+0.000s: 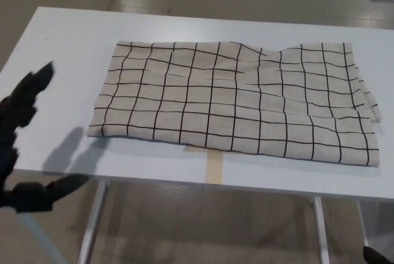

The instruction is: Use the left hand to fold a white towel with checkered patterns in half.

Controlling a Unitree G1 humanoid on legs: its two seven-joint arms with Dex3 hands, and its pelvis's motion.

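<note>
towel (234, 101) lies spread flat across the middle of the white table (61, 42), checkered lines running wide from left to right, a few ripples near its far right side. its near left corner sits close to the table's front edge, and a strip of tan tape (213, 164) peeks out from under the near hem. my left hand (21, 141) is at the picture's left edge, fingers apart and gripping nothing, hovering near the table's left front, apart from the cloth. i only see a dark scrap at the bottom right corner, so i cannot tell the right hand's state.

i judge this as the approach step: nothing is grasped and the fold is not yet begun. the next move calls for bringing the left hand to the towel's left edge, pinching it near that corner, then lifting and carrying it over toward the right edge so the halves meet.
</note>
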